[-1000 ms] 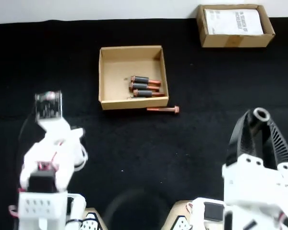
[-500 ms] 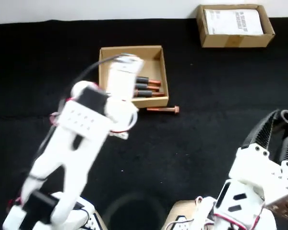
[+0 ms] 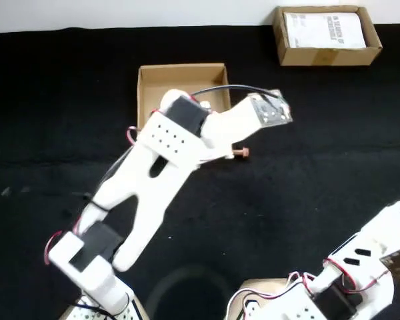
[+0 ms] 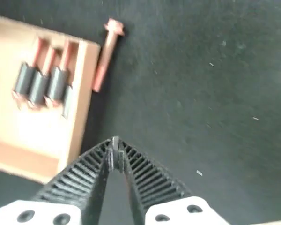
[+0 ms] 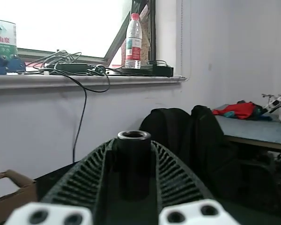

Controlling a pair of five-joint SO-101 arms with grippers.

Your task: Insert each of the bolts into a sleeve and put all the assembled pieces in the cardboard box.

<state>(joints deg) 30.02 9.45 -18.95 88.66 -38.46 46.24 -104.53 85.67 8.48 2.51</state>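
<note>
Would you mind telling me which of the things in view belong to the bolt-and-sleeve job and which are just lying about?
Belonging to the job: loose bolt, lying just outside the cardboard box; assembled pieces inside it; sleeve in the right gripper; left gripper, shut and empty.

Just lying about: second box holding a printed sheet; bottle and cables on the windowsill; backpack.

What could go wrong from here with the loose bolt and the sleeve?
1. The bolt lies close beside the box wall. A finger of the left gripper, now shut, may find little room there and could nudge the box or roll the bolt away.
2. The right gripper holds the sleeve near its fingertips, so it might slip or meet the bolt misaligned.
</note>
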